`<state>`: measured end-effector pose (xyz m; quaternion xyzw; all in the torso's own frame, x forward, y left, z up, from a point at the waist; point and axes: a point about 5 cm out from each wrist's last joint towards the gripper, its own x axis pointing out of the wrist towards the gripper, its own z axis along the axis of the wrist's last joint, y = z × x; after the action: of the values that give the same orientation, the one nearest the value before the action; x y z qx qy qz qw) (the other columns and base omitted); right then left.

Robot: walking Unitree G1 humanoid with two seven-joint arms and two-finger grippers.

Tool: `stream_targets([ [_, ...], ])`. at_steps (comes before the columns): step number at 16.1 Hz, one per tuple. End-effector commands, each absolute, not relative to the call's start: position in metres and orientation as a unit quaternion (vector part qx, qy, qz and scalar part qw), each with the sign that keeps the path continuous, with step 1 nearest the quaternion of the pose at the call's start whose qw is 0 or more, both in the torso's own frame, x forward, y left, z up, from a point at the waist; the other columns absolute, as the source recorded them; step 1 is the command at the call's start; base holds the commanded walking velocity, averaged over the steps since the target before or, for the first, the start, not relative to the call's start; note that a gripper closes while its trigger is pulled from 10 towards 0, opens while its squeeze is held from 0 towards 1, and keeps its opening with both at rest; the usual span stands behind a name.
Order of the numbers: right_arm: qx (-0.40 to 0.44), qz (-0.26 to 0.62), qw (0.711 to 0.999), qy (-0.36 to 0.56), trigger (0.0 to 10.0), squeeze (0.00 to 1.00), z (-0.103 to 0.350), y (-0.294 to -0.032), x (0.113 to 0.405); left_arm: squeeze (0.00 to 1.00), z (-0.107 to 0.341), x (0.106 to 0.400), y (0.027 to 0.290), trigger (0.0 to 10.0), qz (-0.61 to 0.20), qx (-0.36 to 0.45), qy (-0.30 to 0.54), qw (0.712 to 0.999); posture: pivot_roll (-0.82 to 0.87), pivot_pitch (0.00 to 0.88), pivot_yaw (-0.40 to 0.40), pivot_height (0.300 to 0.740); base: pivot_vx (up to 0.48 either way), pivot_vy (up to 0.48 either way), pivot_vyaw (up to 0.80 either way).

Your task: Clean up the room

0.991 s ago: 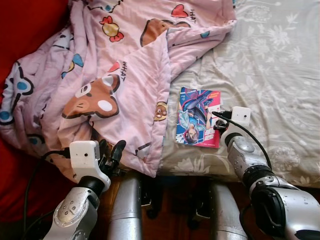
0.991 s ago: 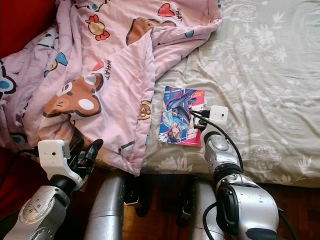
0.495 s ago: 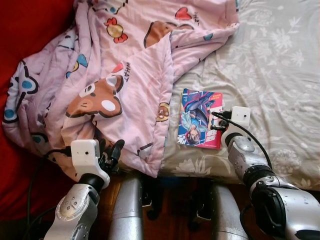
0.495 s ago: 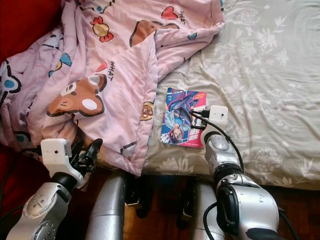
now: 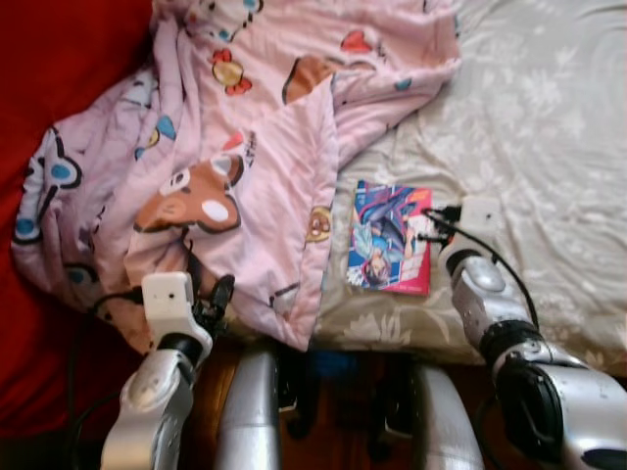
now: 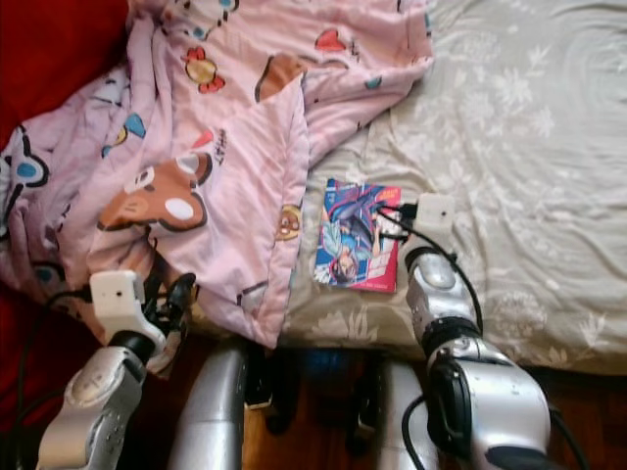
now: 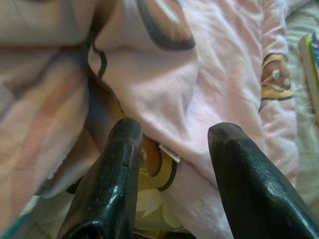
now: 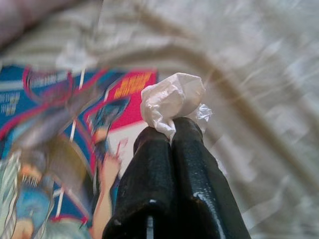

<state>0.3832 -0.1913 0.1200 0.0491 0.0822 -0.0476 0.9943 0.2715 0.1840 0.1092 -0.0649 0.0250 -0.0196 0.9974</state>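
- The right gripper (image 8: 172, 130) has its two fingers pressed together on a crumpled white tissue (image 8: 171, 99), a detail the right wrist view makes plain; from the head views the fingers are hidden behind the wrist camera.
- It hangs over the right edge of a colourful comic book (image 5: 390, 236) lying on the grey floral bedsheet (image 5: 549, 117).
- The left gripper (image 7: 172, 149) has its fingers spread apart, holding nothing, against the hanging edge of the pink cartoon blanket (image 5: 255, 147).
- That blanket drapes over the bed's left side, beside a red surface (image 5: 59, 59).
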Motion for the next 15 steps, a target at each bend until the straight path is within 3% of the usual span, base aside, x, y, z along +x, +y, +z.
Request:
stream_targets([
  [1,0.058,-0.073,0.992,0.086,10.0,0.00,0.103,-0.201,0.372,0.00,0.093,0.271,0.196,10.0,-0.003,-0.057,0.047,0.997,0.08,0.227,0.032,0.630,0.000,0.000,0.00],
  [6,0.068,-0.047,0.993,0.089,10.0,0.00,0.071,-0.193,0.348,0.00,0.082,0.293,0.199,10.0,-0.002,-0.051,0.046,0.998,0.01,0.122,0.016,0.630,0.000,0.000,0.00],
  [11,0.083,-0.048,0.989,0.110,10.0,0.00,0.041,-0.184,0.323,0.00,0.059,0.297,0.196,10.0,0.001,-0.046,0.072,0.996,0.00,0.069,0.016,0.630,0.000,0.000,0.00],
  [15,0.089,-0.066,0.987,0.119,10.0,0.00,0.039,-0.191,0.322,0.00,0.055,0.307,0.199,10.0,0.000,-0.042,0.073,0.996,0.00,0.045,0.015,0.669,0.000,0.000,0.00],
])
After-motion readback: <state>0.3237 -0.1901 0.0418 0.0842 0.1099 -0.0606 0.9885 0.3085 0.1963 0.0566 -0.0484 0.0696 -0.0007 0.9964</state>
